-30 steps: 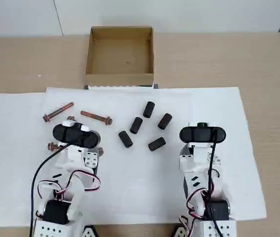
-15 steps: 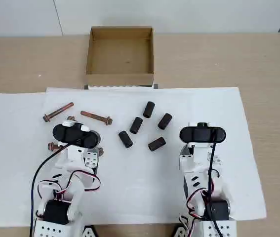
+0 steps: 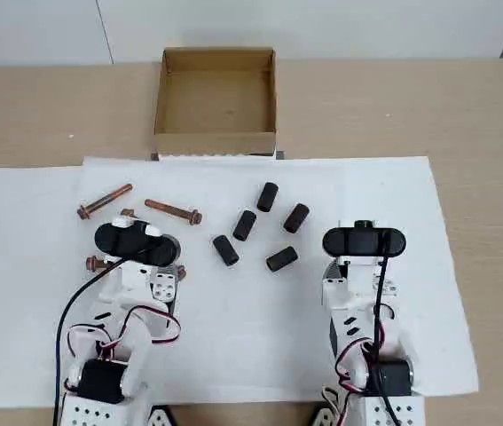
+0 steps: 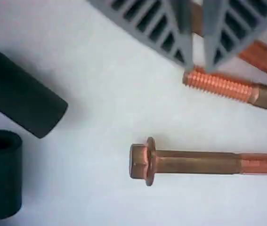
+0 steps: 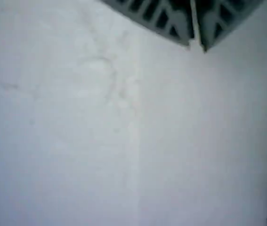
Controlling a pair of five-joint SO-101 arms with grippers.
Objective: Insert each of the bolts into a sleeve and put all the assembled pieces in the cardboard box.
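Left claw [image 4: 198,65], pressed together, hangs over the threads of a bolt [image 4: 232,89]; I'd have it spread, then pinch mid-shank. Right claw [image 5: 197,43] is pressed together too.

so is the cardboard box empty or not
Empty. The high view shows the cardboard box with a bare floor; the sleeves and bolts lie loose on the white sheet.

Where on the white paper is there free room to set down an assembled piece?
Free: the white paper sheet right of the black cylindrical sleeves, and its near middle between the arms. The brown cardboard box is empty. Crowded: around the copper-coloured metal bolts and sleeves.
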